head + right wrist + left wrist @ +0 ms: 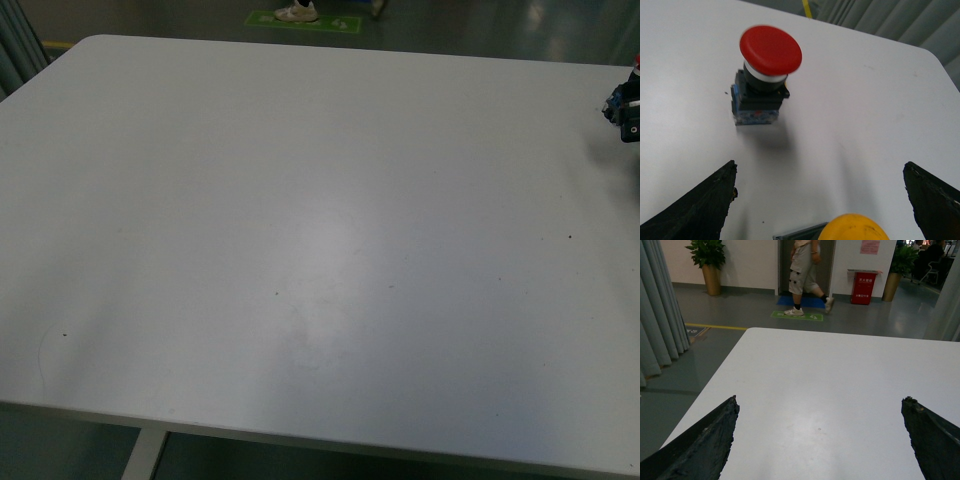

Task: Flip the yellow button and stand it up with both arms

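Flanking yellow button [856, 227]: spread right hand [820, 200].

A white table [300, 250] fills the front view, its surface marked by a few small dark specks. At its far right edge a dark, blue-tinted object [625, 103] is partly cut off (too little shows to name it). In the right wrist view a red-capped button [765, 75] stands upright on the table, cap up, on a black and blue block. Beyond the table a person [807, 275] in shorts walks across a grey floor, near a potted plant [709, 262], a red bin [863, 287] and grey curtains [660, 305].
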